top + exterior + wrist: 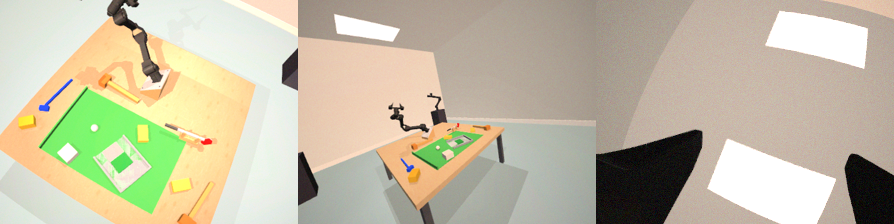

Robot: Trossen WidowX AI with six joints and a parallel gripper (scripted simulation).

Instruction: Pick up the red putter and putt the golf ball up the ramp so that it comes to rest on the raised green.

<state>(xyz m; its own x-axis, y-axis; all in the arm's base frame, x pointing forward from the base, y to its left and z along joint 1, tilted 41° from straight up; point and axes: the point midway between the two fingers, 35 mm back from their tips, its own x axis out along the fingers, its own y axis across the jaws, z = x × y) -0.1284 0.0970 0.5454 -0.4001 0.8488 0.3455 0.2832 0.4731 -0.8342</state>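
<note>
The putter, with a red head, white shaft and dark grip, lies across a small wooden holder beside the mat's edge. The white golf ball rests on the green mat. The grey ramp piece has side rails and a dark green square in its middle. My gripper is open and empty, raised high and far from putter and ball. In the top view it is partly cut off by the top edge.
A white block and a yellow block stand on the mat. Around it lie a blue mallet, orange-headed mallets and yellow blocks. My arm's wedge base stands behind the mat.
</note>
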